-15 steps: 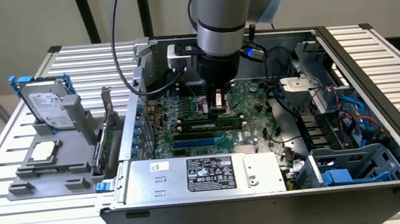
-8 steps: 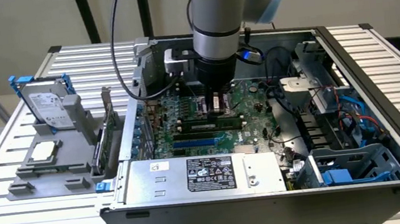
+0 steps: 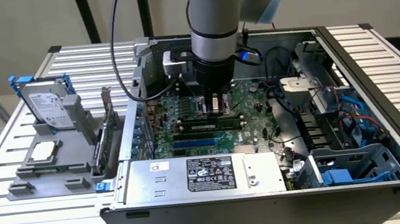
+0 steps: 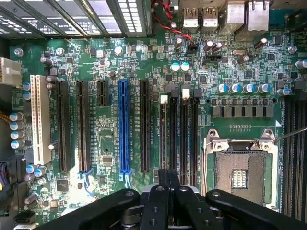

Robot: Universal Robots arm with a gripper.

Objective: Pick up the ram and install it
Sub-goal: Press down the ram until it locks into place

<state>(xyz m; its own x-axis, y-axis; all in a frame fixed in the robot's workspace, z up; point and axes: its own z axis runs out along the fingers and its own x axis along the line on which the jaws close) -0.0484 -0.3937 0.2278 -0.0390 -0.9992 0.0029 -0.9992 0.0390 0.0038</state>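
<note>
On the exterior view's left, a hard drive (image 3: 49, 110) stands in a grey holder on the worktop (image 3: 14, 215). It is no part of this job.

Next comes the open computer case (image 3: 381, 95) with the green main board (image 3: 255, 96) inside. The ram (image 3: 206, 126) is a thin green stick lying flat along a slot near the middle of the board. I cannot tell if it is pushed all the way in.

The end effector (image 3: 218, 105) hangs over the board with its fingers pressed together, holding nothing. The ram is at about six o'clock from it, just beside the tips. In the wrist view the closed end effector (image 4: 168, 184) points at the black memory slots (image 4: 184, 134), with a blue slot (image 4: 123, 129) off at about ten o'clock.

I think the step in hand is seating the ram. To do it well:
- Keep the tips over the stick's top edge, not on the board.
- Push straight down, not at a tilt.
- Press gently so the stick does not bend.
- Check that the white clips at the slot ends snap shut.

On the exterior view's right are loose wires and a blue drive cage; keep clear of them.
</note>
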